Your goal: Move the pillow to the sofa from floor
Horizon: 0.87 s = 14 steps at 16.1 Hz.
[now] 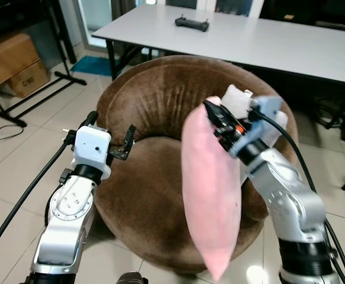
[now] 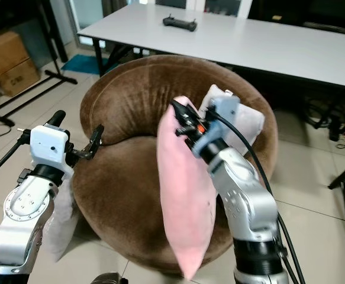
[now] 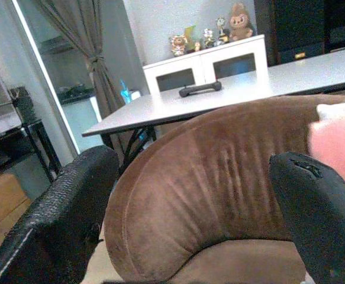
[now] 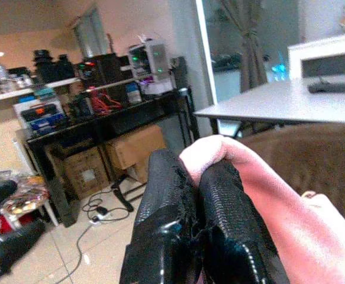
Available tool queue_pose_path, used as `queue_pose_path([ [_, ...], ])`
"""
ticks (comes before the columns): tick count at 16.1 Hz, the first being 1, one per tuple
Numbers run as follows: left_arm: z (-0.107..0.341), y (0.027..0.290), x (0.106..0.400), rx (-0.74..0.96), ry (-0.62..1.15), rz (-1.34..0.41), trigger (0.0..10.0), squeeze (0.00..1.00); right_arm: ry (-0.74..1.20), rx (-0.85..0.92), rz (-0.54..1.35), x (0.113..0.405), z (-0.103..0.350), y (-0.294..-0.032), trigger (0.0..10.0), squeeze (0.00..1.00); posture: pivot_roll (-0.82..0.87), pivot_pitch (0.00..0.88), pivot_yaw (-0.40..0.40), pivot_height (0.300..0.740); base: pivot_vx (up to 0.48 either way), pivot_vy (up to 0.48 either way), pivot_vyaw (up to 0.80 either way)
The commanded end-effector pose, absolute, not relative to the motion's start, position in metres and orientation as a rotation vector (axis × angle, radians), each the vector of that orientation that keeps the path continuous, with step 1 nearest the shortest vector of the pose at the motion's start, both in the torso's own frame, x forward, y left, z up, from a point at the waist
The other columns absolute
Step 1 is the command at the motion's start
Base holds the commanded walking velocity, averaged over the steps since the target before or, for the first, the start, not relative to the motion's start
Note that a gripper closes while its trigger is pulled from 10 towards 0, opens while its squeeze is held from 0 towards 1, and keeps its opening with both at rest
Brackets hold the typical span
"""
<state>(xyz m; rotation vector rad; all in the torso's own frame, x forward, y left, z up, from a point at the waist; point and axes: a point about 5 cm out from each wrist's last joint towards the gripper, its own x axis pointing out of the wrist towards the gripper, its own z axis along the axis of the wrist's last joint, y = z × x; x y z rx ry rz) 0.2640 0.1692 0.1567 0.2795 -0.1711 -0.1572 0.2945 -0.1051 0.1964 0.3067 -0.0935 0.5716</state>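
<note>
The pillow (image 1: 210,195) is hung long axis upright, clamped at its top corner by the right gripper (image 1: 212,112) over the sofa's (image 1: 154,100) front edge; the left gripper's (image 1: 110,139) jaws are apart.

The room is evenly bright with soft daylight, and a glass door (image 3: 54,89) glows pale. The white worktop (image 1: 267,38) reflects light without harsh glare. A small bright spot shines on the tiled floor (image 1: 252,275). Head views are sharp; the wrist views are softer, with the near black fingers (image 3: 320,213) blurred.
</note>
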Motion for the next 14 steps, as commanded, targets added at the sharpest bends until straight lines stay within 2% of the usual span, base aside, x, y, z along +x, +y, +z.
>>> queue_pose_path([
  [1, 0.159, 0.169, 0.262, 0.290, -0.172, -0.158, 10.0, 0.00, -0.138, 0.292, 0.628, 0.298, 0.209, -0.095, 10.0, 0.00, 0.11, 0.000, -0.018, 0.740, 0.000, 0.000, 0.00],
  [5, 0.157, 0.175, 0.256, 0.315, -0.150, -0.160, 10.0, 0.00, -0.131, 0.285, 0.752, 0.314, 0.219, -0.058, 10.0, 0.00, 0.13, 0.000, -0.026, 0.740, 0.000, 0.000, 0.00],
  [8, 0.154, 0.176, 0.249, 0.325, -0.113, -0.193, 10.0, 0.00, -0.017, 0.290, 0.660, 0.345, 0.201, -0.040, 10.0, 0.00, 0.17, 0.000, -0.046, 0.740, 0.000, 0.000, 0.00],
  [11, 0.139, 0.180, 0.236, 0.311, 0.012, -0.314, 10.0, 0.00, 0.106, 0.395, 0.408, 0.376, 0.168, -0.050, 10.0, 0.00, 0.19, 0.000, -0.054, 0.740, 0.000, 0.000, 0.00],
  [13, 0.136, 0.183, 0.232, 0.326, 0.051, -0.360, 10.0, 0.00, 0.135, 0.437, 0.310, 0.383, 0.156, -0.061, 10.0, 0.00, 0.20, 0.000, -0.055, 0.740, 0.000, 0.000, 0.00],
  [14, 0.134, 0.186, 0.229, 0.330, 0.085, -0.398, 10.0, 0.00, 0.148, 0.422, 0.222, 0.387, 0.146, -0.076, 10.0, 0.00, 0.21, 0.000, -0.060, 0.740, 0.000, 0.000, 0.00],
])
